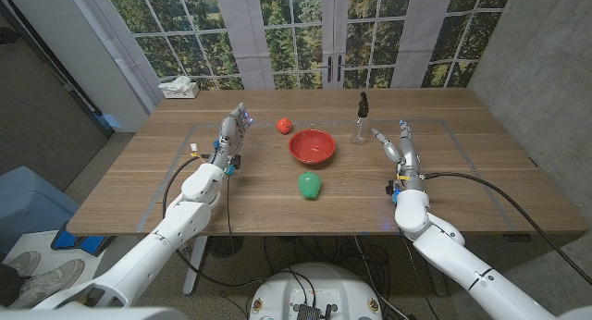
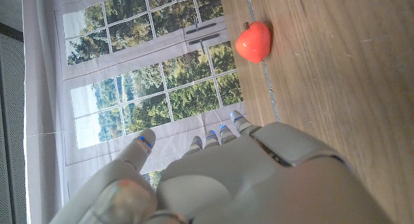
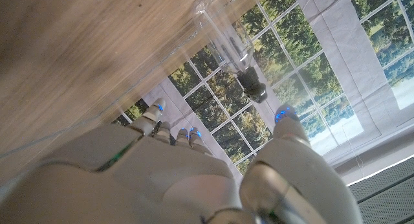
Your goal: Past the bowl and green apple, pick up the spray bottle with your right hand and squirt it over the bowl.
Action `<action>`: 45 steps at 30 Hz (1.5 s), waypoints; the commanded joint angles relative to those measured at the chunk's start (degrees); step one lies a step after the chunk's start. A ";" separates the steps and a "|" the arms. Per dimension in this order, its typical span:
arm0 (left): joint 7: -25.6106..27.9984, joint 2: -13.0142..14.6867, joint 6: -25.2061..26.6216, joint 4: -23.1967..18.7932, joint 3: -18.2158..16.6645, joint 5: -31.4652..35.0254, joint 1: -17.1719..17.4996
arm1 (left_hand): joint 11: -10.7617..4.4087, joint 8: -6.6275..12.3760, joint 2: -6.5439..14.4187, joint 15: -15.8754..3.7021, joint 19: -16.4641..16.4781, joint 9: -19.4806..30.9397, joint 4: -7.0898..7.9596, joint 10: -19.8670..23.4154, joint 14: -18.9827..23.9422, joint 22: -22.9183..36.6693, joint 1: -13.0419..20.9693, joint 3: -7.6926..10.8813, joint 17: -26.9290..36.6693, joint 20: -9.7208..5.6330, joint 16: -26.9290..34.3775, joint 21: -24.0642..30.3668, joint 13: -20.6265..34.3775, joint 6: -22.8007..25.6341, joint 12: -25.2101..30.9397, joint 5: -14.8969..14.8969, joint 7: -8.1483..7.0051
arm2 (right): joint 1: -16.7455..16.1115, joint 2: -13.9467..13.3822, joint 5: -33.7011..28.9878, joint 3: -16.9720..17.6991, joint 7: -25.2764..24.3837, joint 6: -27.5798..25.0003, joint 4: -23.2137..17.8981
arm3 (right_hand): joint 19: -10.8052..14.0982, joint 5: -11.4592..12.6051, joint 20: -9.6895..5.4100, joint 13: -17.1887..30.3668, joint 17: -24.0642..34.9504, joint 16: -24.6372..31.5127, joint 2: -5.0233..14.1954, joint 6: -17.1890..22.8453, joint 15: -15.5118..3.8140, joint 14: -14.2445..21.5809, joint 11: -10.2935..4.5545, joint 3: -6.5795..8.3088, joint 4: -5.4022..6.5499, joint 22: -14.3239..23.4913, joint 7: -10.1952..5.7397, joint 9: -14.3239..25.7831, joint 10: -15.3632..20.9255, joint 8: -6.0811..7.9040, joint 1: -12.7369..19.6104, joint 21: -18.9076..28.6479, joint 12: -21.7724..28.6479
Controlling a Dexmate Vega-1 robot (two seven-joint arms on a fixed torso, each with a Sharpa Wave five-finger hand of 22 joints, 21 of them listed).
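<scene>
Wooden table (image 1: 462, 186) before tall paned windows: we note the red bowl (image 1: 312, 146) at centre, nothing visible inside, with the green apple (image 1: 309, 184) just in front and a red apple (image 1: 284, 126) behind-left. We see the clear spray bottle (image 1: 361, 119) upright behind-right of the bowl, apart from it, bare wood around it. Our right hand (image 1: 403, 149) stands near the bottle, fingers spread, holding nothing; our left hand (image 1: 233, 132), fingers also apart, holds nothing left of the bowl.

spray bottle (image 3: 229, 46): clear body hard to make out against the window, base cut by the picture's edge
tissue box (image 1: 178, 88): too small to read
left hand (image 2: 226, 179): palm side hidden; wrist cut off
</scene>
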 commanded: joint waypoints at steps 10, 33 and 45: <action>-0.19 0.06 -0.13 0.25 -0.27 -0.41 0.24 | 0.18 0.08 5.30 -1.84 -2.17 0.28 0.14 -4.27 -6.96 0.15 0.32 0.26 0.18 -4.69 0.12 -0.57 0.19 -0.47 0.12 0.38 0.27 | 4.89 0.73 -4.60 -4.06 -2.52 -3.49 3.13 | 1.54 1.24 -2.76 0.71 0.80 1.05 -0.16 1.02 -0.32 0.42 1.66 -0.78 -0.51 0.20 2.30 0.40 0.66 1.32 1.63 -0.84 1.39; -0.17 -0.55 -0.23 1.46 -0.15 -0.38 -0.66 | 0.15 0.15 5.27 -1.81 -2.01 0.27 -0.03 -4.44 -7.06 0.18 0.43 0.25 0.13 -4.68 0.07 -1.14 0.19 -0.58 0.11 0.44 0.37 | 10.95 1.51 -4.26 -6.74 -0.36 -0.26 10.15 | 2.40 1.48 -2.93 0.87 0.84 1.49 0.82 2.07 -1.10 1.11 0.49 -1.09 0.00 0.17 1.24 0.39 2.03 1.57 2.12 -1.41 1.89; 0.40 -0.25 0.07 0.80 -0.19 -0.07 -0.38 | 0.18 0.18 5.36 -2.00 -1.87 0.27 -0.14 -4.43 -7.19 0.20 0.53 0.28 0.10 -4.83 0.02 -1.41 0.19 -0.62 0.13 0.48 0.31 | 14.25 1.85 -4.11 -7.86 1.17 1.58 14.15 | 2.76 1.42 -3.24 0.91 0.95 1.72 1.63 2.59 -1.11 1.45 0.36 -1.22 0.45 0.17 0.87 0.34 2.32 1.63 1.87 -1.60 1.92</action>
